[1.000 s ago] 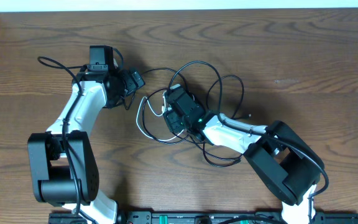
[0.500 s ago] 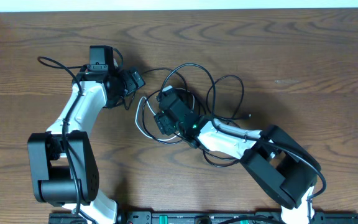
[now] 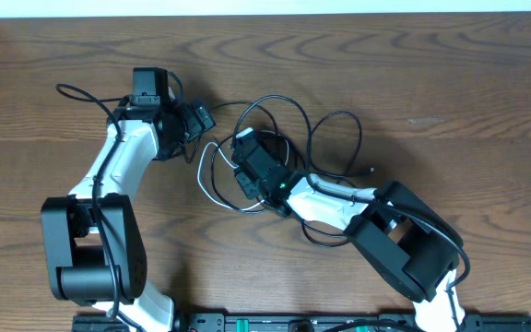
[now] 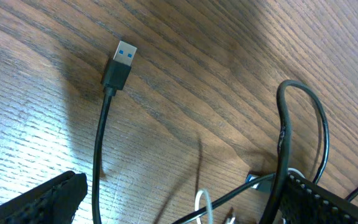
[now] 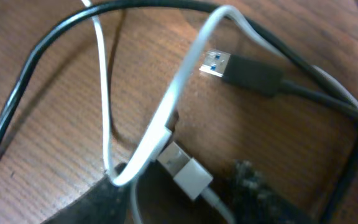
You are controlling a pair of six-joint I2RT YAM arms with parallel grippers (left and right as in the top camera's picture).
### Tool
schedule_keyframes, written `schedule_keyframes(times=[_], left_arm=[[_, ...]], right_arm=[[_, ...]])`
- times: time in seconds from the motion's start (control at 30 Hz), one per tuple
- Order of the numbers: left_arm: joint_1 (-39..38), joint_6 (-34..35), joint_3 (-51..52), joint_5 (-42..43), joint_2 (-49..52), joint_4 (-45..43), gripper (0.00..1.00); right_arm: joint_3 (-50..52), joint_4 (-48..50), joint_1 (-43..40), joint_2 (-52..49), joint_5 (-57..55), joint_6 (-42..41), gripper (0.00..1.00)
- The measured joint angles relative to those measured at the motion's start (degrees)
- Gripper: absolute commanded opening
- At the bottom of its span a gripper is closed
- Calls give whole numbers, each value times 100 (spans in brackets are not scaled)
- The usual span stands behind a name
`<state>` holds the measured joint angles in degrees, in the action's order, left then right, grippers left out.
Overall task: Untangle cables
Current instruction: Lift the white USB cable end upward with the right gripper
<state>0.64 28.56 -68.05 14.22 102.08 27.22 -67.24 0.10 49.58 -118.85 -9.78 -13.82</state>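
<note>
The cables lie tangled mid-table: black loops [image 3: 289, 103] and a thin white cord [image 3: 208, 177]. My left gripper [image 3: 200, 120] hangs open at the tangle's left edge. In its wrist view a black cable with a USB plug [image 4: 119, 65] runs down between the wide-apart fingers [image 4: 45, 200], beside a bit of white cord [image 4: 202, 205]. My right gripper [image 3: 244, 153] sits low over the tangle's middle. Its jaws are partly closed around the white cord's USB plug [image 5: 186, 169], with a little gap on both sides. A white loop [image 5: 166, 112] rests against the left finger [image 5: 95, 200]. A second black USB plug [image 5: 244, 73] lies just beyond.
More black cable [image 3: 325, 242] trails right to a small plug end [image 3: 370, 171] and loops under the right arm. The thicker black wires on both arms run close by. A black rail [image 3: 275, 323] lines the table's front edge.
My right gripper has slid left and slightly forward over the white cord, and its jaws have narrowed around the white plug. The left arm has stayed still.
</note>
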Motion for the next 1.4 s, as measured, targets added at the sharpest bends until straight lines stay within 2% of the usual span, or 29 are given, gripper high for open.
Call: schedule_keyframes(times=[0.03,0.07,0.2,0.37,0.5,0.63,1.0,1.4], left_arm=[[0,0,0,2,0,-2,100],[0,0,0,2,0,0,100],[0,0,0,2,0,13,100],[0,-2,0,2,0,52,100],[0,0,0,2,0,63,100],[0,0,0,2,0,63,100],[0,-2,0,2,0,66,100],[0,0,0,0,0,68,100]], right_arm=[[-22,-50,9,7,35,59,13],[-35,-96,11,20,85,90,1],[-39,-330,17,131,372,96,1],[-157,-1193,-57,378,782,105,1],[-575,-1858,-142,667,918,105,1],[-953,-1991,-219,1106,977,107,1],[-1102,-1733,-448,2192,927,109,1],[-1110,24,-671,3866,743,780,1]])
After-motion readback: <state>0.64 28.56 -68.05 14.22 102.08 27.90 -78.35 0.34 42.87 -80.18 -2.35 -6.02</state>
